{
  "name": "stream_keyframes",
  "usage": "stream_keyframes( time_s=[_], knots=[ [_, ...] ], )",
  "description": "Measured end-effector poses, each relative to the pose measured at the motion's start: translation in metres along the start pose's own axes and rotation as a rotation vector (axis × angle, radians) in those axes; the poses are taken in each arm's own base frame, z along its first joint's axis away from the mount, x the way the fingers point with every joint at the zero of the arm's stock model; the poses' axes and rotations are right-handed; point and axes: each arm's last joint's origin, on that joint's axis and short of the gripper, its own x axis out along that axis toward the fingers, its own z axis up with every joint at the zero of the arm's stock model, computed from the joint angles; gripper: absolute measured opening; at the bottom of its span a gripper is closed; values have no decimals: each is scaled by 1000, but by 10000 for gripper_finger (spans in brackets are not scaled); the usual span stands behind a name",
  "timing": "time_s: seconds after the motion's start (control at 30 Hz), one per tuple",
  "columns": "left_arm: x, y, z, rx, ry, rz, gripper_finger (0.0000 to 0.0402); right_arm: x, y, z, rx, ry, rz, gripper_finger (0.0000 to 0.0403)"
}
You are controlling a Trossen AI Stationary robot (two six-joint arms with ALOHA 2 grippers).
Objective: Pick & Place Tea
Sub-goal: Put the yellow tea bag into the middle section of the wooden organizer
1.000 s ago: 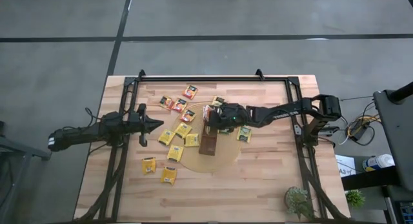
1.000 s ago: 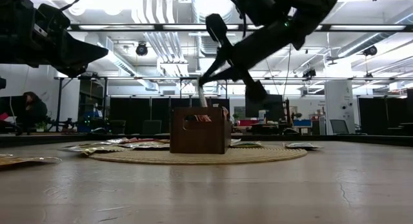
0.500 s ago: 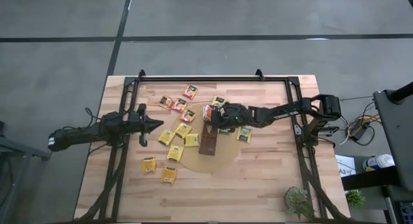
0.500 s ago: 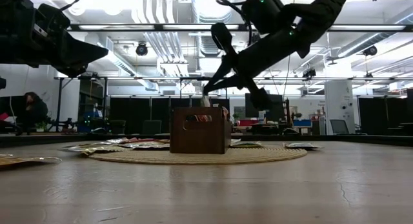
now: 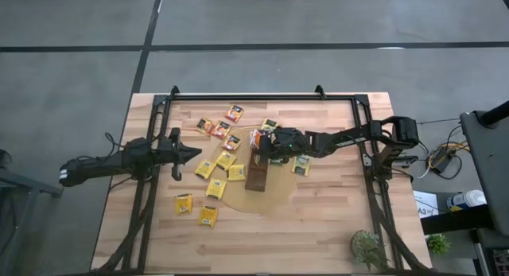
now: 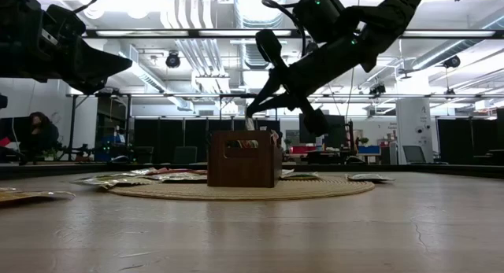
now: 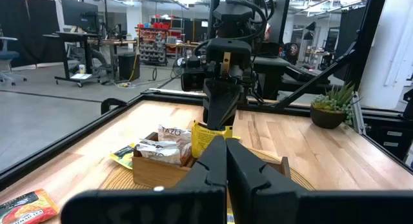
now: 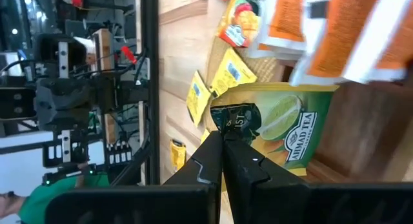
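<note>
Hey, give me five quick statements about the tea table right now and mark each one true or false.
1. The right pincer is shut on a tea sachet over the dark-brown tray. True.
2. The left pincer is holding a sachet too. False: it is shut on nothing, waiting at the table's left side.
3. The tray sits on the round tan disc. True.
4. All sachets are already in the tray. False: many loose sachets lie on the wood and the disc around it.
5. The sachet in the right pincer is plain orange. False: it is yellow and green.
</note>
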Motion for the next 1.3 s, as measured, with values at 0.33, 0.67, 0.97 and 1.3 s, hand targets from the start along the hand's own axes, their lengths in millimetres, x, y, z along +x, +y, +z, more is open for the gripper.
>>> stream_keyframes(
  time_s=[0.33,0.67,0.97,1.3],
  knots=[
    [0,0,0,0,0,0,0,0,0,3,-22,-5,0,8],
    [0,0,0,0,0,0,0,1,6,4,-18,-27,15,8],
    [0,0,0,0,0,0,0,15,-5,2,12,-3,13,8],
    [0,0,0,0,0,0,0,23,-7,1,38,-1,15,8]
  ],
)
